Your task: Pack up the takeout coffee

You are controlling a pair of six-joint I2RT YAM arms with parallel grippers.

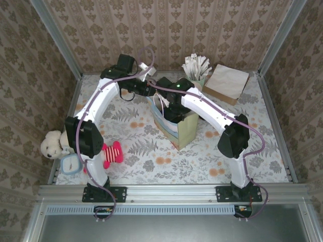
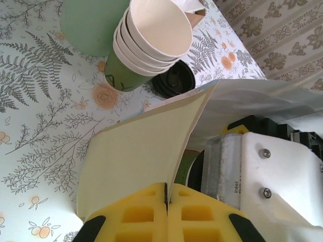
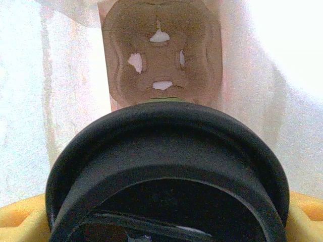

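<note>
Inside the bag [image 1: 189,132], the coffee [image 3: 166,166] hangs above the carrier [image 3: 161,60].
The placing step seems to be in hand. The right gripper [image 1: 170,110], jaws wide around the cup, grips the coffee within the bag's mouth, and the cardboard carrier lies below on the bag's floor. The left gripper [image 2: 166,194], pinched tight on the bag's cream wall, holds the mouth open. The next move likely calls for lowering the cup straight into a carrier hole, letting go only once it is seated, then lifting out clear of the wall.
</note>
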